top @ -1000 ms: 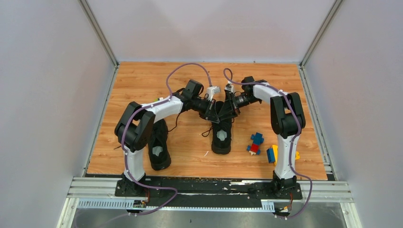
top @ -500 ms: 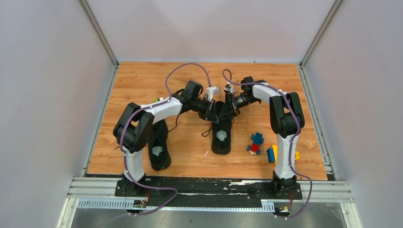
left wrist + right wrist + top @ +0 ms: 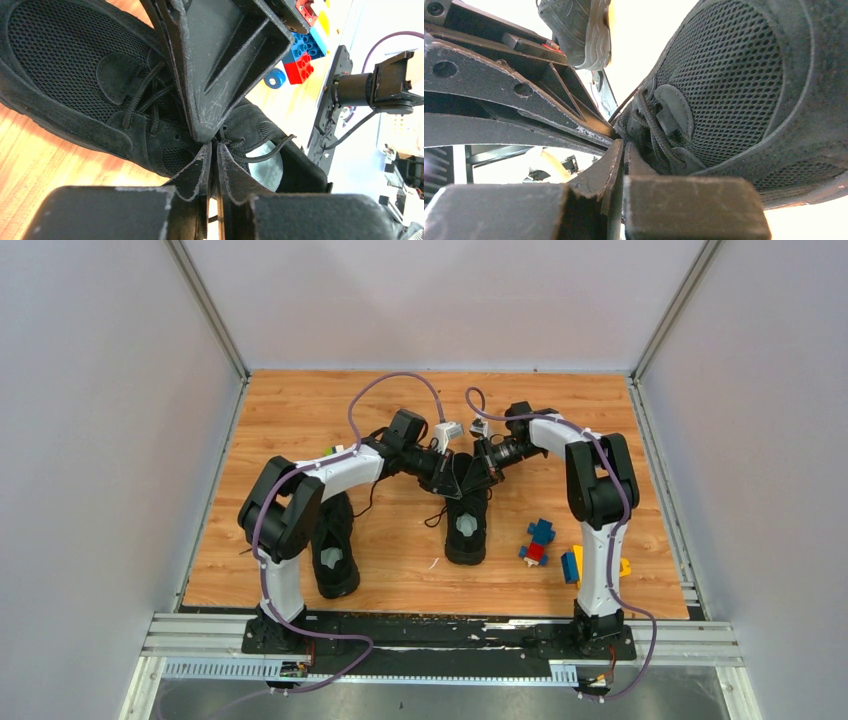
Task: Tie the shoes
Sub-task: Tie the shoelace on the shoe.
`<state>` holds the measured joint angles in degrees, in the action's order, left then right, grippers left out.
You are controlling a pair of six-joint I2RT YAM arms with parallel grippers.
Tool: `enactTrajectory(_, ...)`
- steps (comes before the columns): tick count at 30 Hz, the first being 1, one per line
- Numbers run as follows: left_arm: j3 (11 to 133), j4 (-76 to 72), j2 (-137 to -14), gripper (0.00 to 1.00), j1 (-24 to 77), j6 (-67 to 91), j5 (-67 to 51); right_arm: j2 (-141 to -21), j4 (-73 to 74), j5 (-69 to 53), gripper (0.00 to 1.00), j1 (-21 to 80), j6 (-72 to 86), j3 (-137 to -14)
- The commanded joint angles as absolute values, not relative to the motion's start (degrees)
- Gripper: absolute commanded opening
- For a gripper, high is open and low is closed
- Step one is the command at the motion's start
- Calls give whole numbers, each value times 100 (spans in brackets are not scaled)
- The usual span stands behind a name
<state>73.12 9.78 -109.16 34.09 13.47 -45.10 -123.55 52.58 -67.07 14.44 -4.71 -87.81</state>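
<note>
Two black shoes lie on the wooden table: one under my left arm, the other in the middle. Both grippers meet over the middle shoe's lacing. My left gripper has its fingers almost together, only a slit between them, with a thin black lace crossing that slit. My right gripper is shut, its tips buried among the laces beside the mesh toe; the strand it pinches is mostly hidden. The pale insole shows behind.
Blue, red and yellow toy blocks lie right of the middle shoe, with more by the right arm's base. Loose lace ends trail on the wood left of the middle shoe. Grey walls enclose the table on three sides.
My right gripper's jaws have closed at the laces and that arm has edged slightly down. The left arm and both shoes stay where they were.
</note>
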Motion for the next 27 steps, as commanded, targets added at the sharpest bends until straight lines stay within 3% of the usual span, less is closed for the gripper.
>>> enactTrajectory(1,7390,975,-10652,20,3367,1156,-4225,-11942,5119,-6452,0,1318,-684,-8835)
enactTrajectory(3,7412,1012,-10585,32,3344,1148,-4237,-11768,4997,-6341,0,1071,-611,-8781)
enactTrajectory(6,7423,1048,-10491,39,3319,1143,-4280,-11699,4969,-6306,0,875,-574,-8776)
enactTrajectory(16,7291,1067,-10355,47,3207,1266,-4118,-11379,4695,-5996,0,598,-363,-8472)
enactTrajectory(19,7261,1034,-10294,56,3208,1295,-4133,-11308,4656,-5982,0,583,-343,-8402)
enactTrajectory(22,7260,1051,-10234,59,3183,1288,-4048,-11298,4658,-6028,0,581,-317,-8386)
enactTrajectory(27,7355,1514,-10004,59,2989,1061,-2905,-11177,4624,-5881,0,460,-287,-8307)
